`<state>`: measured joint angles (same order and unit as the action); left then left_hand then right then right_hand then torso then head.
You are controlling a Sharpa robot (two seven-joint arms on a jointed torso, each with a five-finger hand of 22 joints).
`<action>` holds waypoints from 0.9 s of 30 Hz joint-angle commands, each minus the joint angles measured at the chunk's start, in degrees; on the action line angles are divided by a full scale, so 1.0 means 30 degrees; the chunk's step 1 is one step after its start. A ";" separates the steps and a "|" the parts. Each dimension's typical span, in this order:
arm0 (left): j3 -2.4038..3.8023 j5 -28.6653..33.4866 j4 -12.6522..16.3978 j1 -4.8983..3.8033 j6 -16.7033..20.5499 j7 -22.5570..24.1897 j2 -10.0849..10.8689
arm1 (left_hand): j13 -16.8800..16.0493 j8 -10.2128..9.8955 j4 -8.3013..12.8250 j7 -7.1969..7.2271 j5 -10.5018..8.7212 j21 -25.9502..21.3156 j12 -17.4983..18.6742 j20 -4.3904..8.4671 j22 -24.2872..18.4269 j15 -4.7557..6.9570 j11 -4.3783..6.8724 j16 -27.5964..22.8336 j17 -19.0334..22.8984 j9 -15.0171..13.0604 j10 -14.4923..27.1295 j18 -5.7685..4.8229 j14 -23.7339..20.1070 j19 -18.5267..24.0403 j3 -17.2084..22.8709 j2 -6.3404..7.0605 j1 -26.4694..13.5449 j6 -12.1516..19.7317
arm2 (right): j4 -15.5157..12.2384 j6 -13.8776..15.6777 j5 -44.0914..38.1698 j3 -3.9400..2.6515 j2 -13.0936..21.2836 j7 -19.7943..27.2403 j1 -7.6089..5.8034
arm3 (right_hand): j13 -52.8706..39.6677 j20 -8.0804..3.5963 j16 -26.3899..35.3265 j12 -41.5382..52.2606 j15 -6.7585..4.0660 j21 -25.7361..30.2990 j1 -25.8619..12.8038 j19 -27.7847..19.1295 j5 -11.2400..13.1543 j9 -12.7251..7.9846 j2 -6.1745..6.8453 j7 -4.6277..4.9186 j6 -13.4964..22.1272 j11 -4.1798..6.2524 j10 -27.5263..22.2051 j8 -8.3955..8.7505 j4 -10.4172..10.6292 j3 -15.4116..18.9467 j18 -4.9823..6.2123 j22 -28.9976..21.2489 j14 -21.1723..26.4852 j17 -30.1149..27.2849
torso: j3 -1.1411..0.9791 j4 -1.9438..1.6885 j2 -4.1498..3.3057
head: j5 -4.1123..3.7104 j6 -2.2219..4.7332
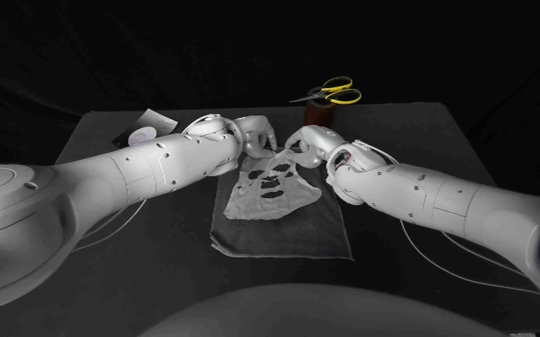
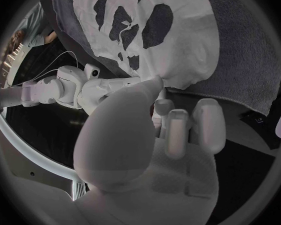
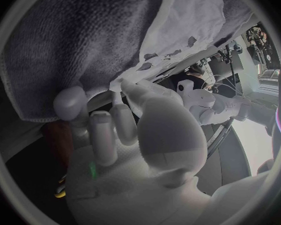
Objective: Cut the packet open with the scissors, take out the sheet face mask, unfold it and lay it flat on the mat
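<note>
The white sheet mask (image 1: 270, 186) lies unfolded on the dark grey mat (image 1: 287, 235) in the middle of the table, its eye and mouth holes showing. My left hand (image 1: 252, 134) and right hand (image 1: 310, 143) meet at the mask's far edge. The left hand (image 2: 154, 135) pinches a corner of the mask (image 2: 178, 40) with its thumb. At the mask's (image 3: 190, 25) rim the right hand (image 3: 137, 135) pinches the edge where it lies over the mat (image 3: 72, 40). The opened packet (image 1: 147, 129) lies at the far left of the table.
Yellow-handled scissors (image 1: 335, 92) lie across the top of a brown holder (image 1: 318, 113) at the back of the table, just beyond my right hand. Both forearms cross the table's sides, flanking the mat (image 2: 240, 60).
</note>
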<state>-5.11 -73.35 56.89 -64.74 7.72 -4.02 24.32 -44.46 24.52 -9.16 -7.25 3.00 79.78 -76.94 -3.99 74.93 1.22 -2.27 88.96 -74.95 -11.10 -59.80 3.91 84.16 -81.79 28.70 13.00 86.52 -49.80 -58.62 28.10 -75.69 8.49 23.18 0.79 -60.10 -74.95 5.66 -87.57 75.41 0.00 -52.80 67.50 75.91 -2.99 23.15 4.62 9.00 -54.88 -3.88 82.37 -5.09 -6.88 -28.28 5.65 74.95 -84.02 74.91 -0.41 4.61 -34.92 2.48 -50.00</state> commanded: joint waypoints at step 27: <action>0.0004 -0.0607 -0.0124 -0.0006 0.0384 -0.0187 -0.0204 | -0.0881 0.1280 0.0560 0.0507 -0.0066 0.0297 -0.0204 0.0091 0.1598 0.0244 0.0312 0.0138 -0.4229 -0.0551 -0.0729 -0.0217 0.1590 -0.0253 0.0240 -0.0414 -0.0253 -0.2379 | 0.0187 0.0871 0.0121 -0.0012 -0.0122 0.0550 -0.0015 | -0.1533 -0.0778 -0.0361 0.0799 -0.0977 -0.1318 0.1242 0.0681 0.0076 0.1253 -0.1457 -0.1354 -0.2557 0.1135 0.0646 -0.2453 -0.0575 -0.0055 0.0186 0.2263 -0.1726 0.3958 | -0.0051 0.0019 0.0011 | 0.0059 0.0000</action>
<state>-5.12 -74.79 56.51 -64.74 7.98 -4.96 23.89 -47.15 28.30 -7.69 -5.63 3.00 80.44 -77.45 -3.90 74.94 1.45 -1.31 89.18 -74.94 -12.68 -61.86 3.91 83.97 -82.31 29.52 12.38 85.78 -56.59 -57.95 29.07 -75.33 8.49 22.85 1.33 -60.12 -75.04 3.59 -88.37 77.61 -2.50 -56.53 70.75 77.99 -2.95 26.84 0.44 5.23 -62.53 -0.79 84.03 -12.33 -8.39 -28.47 5.50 74.93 -84.03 74.96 -0.52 4.67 -34.88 2.64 -50.00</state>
